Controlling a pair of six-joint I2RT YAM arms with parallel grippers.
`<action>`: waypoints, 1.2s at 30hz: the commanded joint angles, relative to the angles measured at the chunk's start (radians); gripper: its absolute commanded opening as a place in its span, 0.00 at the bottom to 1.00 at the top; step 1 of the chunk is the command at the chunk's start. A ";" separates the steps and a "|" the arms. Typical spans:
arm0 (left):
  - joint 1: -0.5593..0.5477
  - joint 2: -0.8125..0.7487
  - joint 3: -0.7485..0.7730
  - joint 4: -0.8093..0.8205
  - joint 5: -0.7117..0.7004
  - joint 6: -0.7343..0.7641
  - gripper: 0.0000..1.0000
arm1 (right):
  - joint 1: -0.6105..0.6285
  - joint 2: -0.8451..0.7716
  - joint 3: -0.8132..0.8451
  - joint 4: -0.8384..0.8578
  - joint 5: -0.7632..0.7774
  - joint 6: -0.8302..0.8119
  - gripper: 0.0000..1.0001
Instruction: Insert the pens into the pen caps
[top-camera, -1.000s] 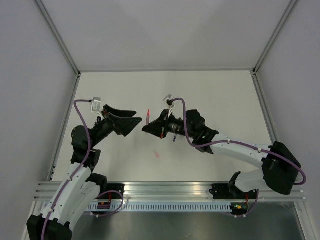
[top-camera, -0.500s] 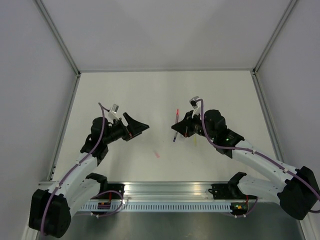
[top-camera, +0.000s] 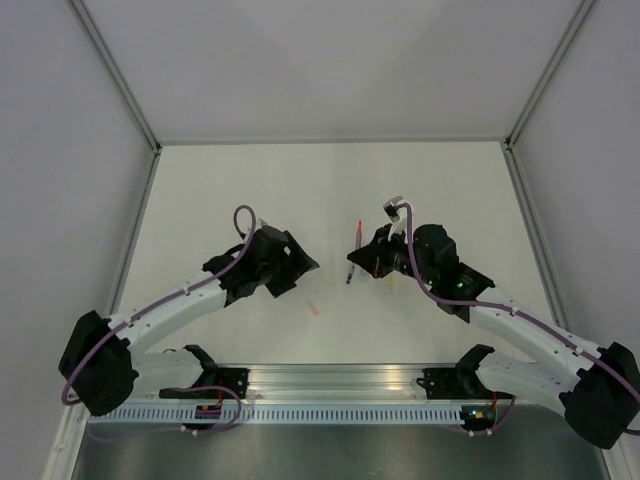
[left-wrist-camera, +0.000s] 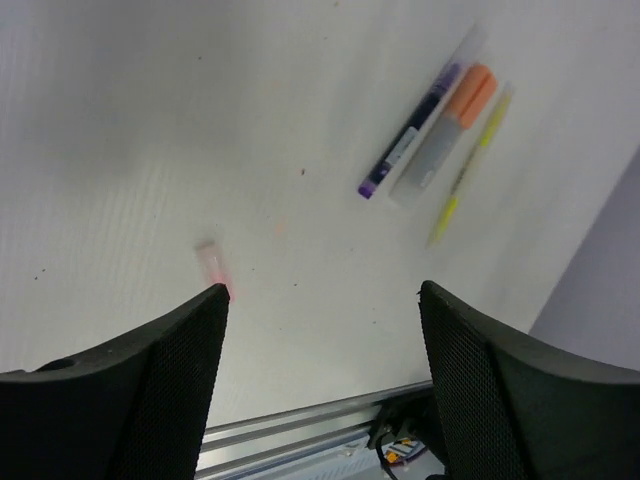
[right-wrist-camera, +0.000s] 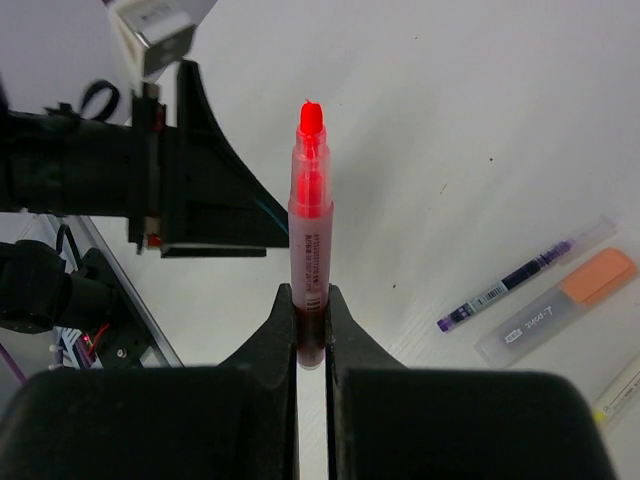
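Top view: both arms reach in over the white worktop (top-camera: 250, 190), their ends facing each other across its middle. The right claw (top-camera: 362, 255) pinches the pink pen (top-camera: 357, 238), which juts out of it toward the far side. The left claw (top-camera: 298, 266) sits low over the worktop, well apart from the other. The pale pink cap (top-camera: 314, 308) lies flat on the surface, nearer the arm bases than either claw and closer to the left one, touching nothing. The loose pens are mostly hidden under the right arm here: only a purple end and a sliver of yellow peep out.

Left wrist view: fills that gap. Three pens lie side by side at upper right.
- The dark purple pen (left-wrist-camera: 410, 135) lies against a clear sleeve or barrel.
- The grey pen (left-wrist-camera: 440, 140), with an orange end, lies right beside it.
- The yellow pen (left-wrist-camera: 470, 165) is just beyond the grey.

Cannot tell whether the orange end is a cap or a tip. The fingers here are spread wide, with bare worktop between them. The cap lies on its side just off the left fingertip, one end pale and the other redder. Its mouth is too small to see into.

Right wrist view: the only close look at the grip. The fingers are pressed together on the lower barrel of the pink pen. Its bright red-pink tip is bare and points away from the claw. The left arm's black fingers show behind it, and the same three pens lie at lower right. The cap is out of this view.
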 joint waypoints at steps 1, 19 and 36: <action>-0.059 0.158 0.096 -0.199 -0.116 -0.161 0.80 | 0.000 -0.043 -0.007 0.000 0.035 -0.026 0.00; -0.116 0.421 0.179 -0.320 -0.093 -0.336 0.58 | 0.000 -0.093 -0.022 -0.017 0.075 -0.039 0.00; -0.173 0.540 0.297 -0.461 -0.095 -0.440 0.53 | 0.002 -0.122 -0.022 -0.029 0.084 -0.049 0.00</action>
